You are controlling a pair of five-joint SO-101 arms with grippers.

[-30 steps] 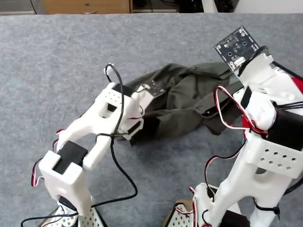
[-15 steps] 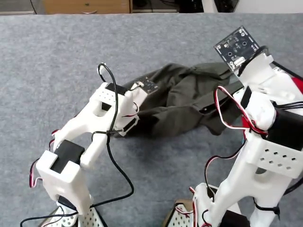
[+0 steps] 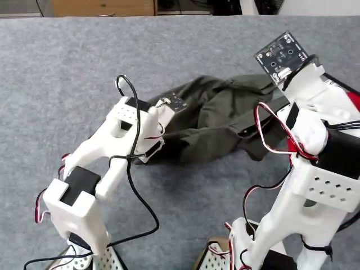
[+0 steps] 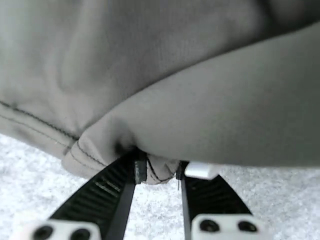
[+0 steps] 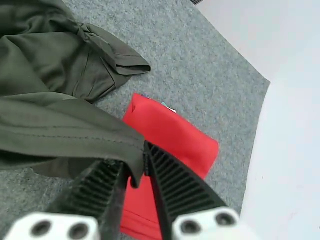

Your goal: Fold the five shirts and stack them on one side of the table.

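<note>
Shifted left vs 1 s ago, my L gripper (image 4: 159, 170) is closing on the olive shirt (image 3: 219, 121) hem, cloth bunched right at its tips. R gripper (image 5: 137, 167) clamps another edge of it, high over the grey table's right side; red shirt (image 5: 170, 145) lies just below.

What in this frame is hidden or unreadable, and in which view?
1. High view: the right arm covers most of the red shirt, leaving a sliver at the edge.
2. High view: each arm's wrist hides where it meets the olive shirt.
3. Left wrist view: the cloth is so close that which part the left gripper is closing on is unclear.
4. Right wrist view: the right gripper covers the red shirt's near end.
</note>
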